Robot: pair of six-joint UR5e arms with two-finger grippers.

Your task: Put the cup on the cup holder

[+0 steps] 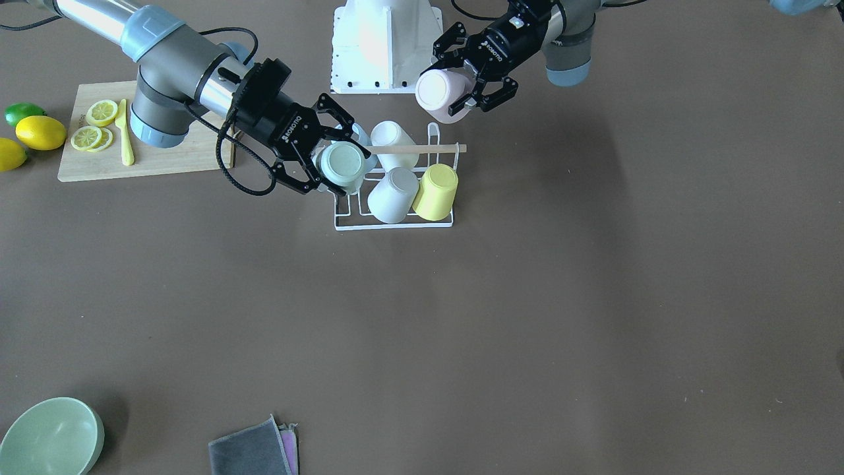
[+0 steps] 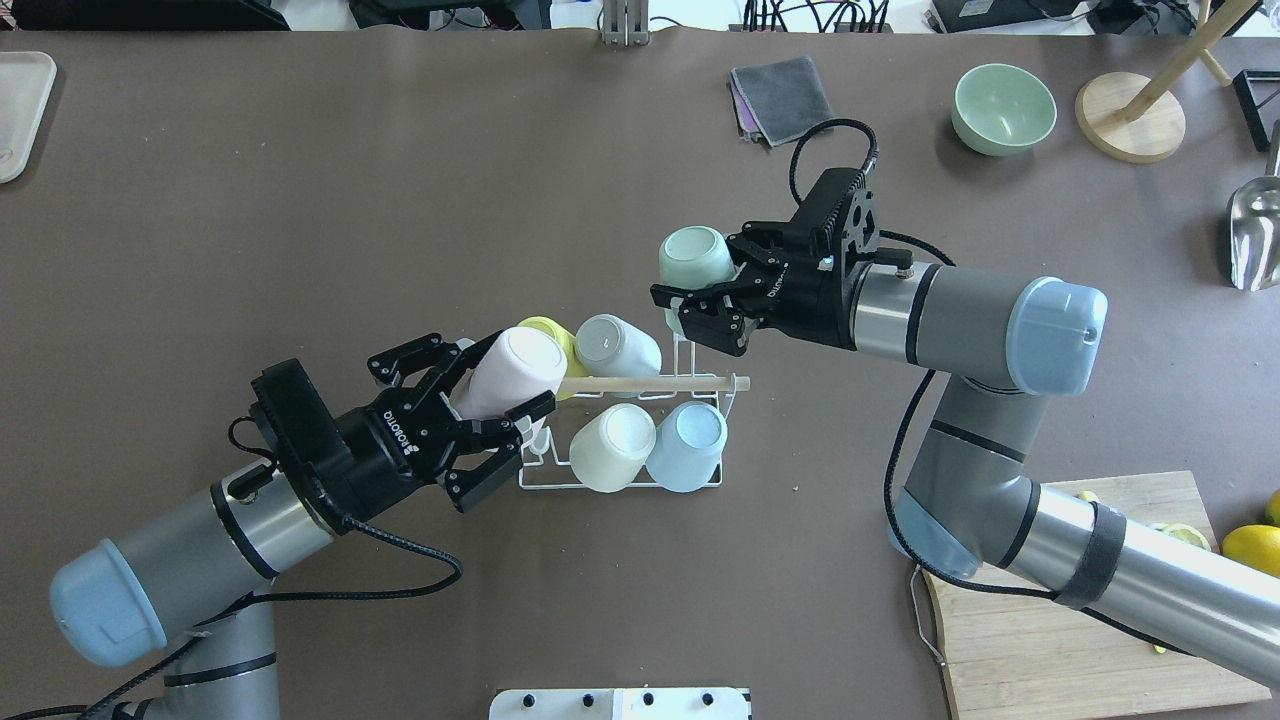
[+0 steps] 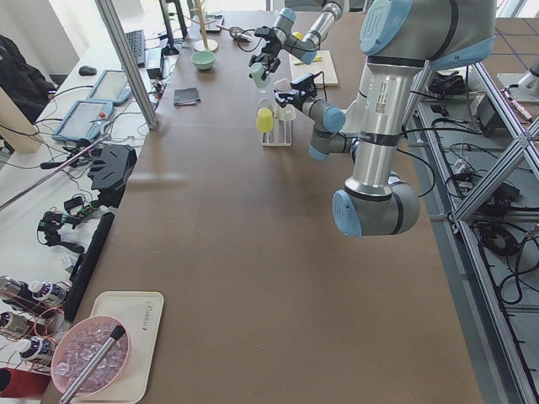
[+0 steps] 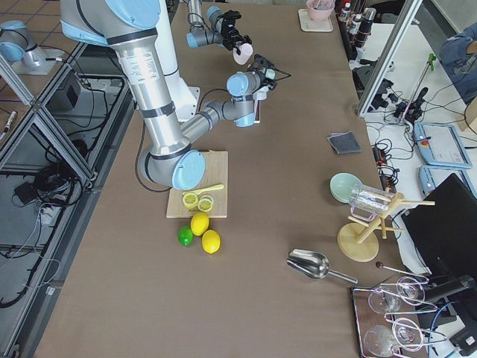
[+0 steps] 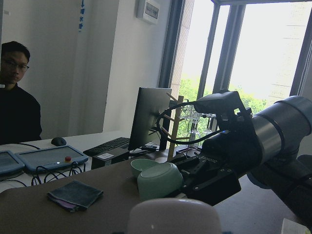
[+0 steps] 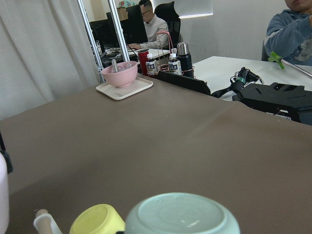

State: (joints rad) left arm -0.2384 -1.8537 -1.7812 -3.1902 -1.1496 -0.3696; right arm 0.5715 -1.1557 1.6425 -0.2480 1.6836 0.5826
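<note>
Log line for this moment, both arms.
left gripper: holds pink cup | right gripper: holds green cup | cup holder: four cups racked | held cups unplaced

A robotics lab: aluminium framing (image 3: 129,63), desk monitor (image 5: 148,114).

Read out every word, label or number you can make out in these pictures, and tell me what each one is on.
"ROBOTIQ": on the right tool, shut on a green cup.
"ROBOTIQ": on the left tool, shut on a pink cup.
Too small or blurred to read: the mark on the cutting board, the tray's print, the wall sign.
</note>
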